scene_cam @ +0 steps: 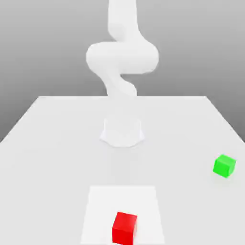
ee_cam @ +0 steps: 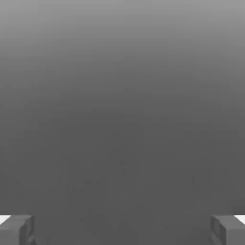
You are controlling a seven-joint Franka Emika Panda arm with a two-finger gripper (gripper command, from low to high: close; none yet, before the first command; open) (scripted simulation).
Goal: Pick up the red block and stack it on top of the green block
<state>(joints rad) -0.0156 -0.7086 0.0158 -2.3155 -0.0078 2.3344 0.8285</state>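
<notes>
Red block (scene_cam: 124, 228), one, and green block (scene_cam: 224, 166), one, lie well apart; pincer (ee_cam: 122, 229) spread wide.

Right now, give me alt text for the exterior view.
A red block sits on a white square patch at the table's near edge, apart from a green block toward the exterior view's right. A white robot arm rises behind them.
</notes>
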